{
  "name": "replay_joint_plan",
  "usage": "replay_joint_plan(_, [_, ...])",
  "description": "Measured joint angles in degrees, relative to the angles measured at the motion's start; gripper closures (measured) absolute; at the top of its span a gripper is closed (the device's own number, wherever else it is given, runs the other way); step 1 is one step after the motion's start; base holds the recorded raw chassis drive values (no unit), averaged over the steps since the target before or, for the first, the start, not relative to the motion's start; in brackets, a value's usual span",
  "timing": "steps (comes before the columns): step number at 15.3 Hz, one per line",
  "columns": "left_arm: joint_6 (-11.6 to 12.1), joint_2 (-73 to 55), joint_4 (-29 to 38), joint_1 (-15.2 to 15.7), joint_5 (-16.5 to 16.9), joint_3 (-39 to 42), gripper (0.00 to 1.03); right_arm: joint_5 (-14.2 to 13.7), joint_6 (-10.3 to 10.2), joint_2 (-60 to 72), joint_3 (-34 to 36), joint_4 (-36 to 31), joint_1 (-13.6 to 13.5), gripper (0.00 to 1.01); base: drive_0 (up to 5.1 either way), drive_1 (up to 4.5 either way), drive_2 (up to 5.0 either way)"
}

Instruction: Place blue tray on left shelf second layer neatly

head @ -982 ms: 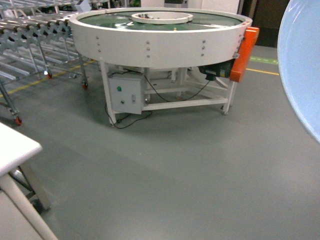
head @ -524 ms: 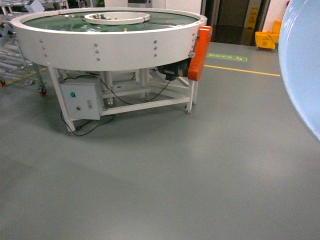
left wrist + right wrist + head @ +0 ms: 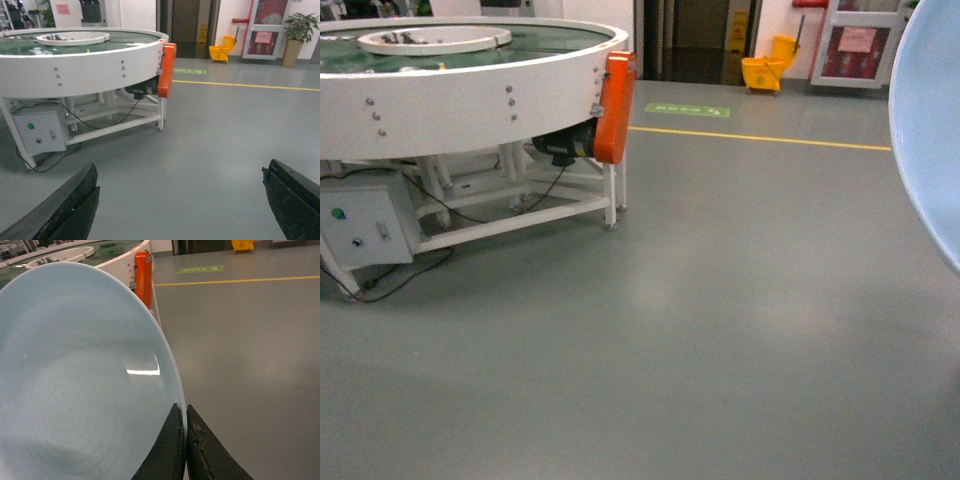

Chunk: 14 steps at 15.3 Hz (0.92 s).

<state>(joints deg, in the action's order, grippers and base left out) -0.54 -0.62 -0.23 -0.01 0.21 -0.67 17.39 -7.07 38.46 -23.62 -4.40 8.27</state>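
The right gripper (image 3: 184, 440) is pinching the rim of the blue tray (image 3: 75, 385), its two dark fingers (image 3: 167, 450) closed on the edge with the dish standing almost on edge. In the head view the tray (image 3: 932, 130) is filling the right border, to the right of the round conveyor table (image 3: 460, 75) and well apart from it. The left gripper (image 3: 180, 205) is holding nothing, its fingers spread wide over bare grey floor (image 3: 670, 330).

No shelf is showing in any view, so the step in hand is, by my judgement, carrying the tray while the base is travelling. To do that well, the pinch should be kept firm, since a thin rim grip on a tilted dish could slip or swing. The arm is best held quiet and close, clear of the conveyor table's orange guard (image 3: 615, 105). Once the rack appears, the tray will need levelling before going onto the second layer, then setting down flat and square.
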Motion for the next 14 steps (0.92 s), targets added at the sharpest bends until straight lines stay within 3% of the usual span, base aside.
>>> replay_joint_plan(14, [0.0,0.0,0.0,0.0,-0.2,0.0,0.05,0.5,0.0,-0.3,0.0,0.0,0.0,0.99,2.0,-0.32,-6.4])
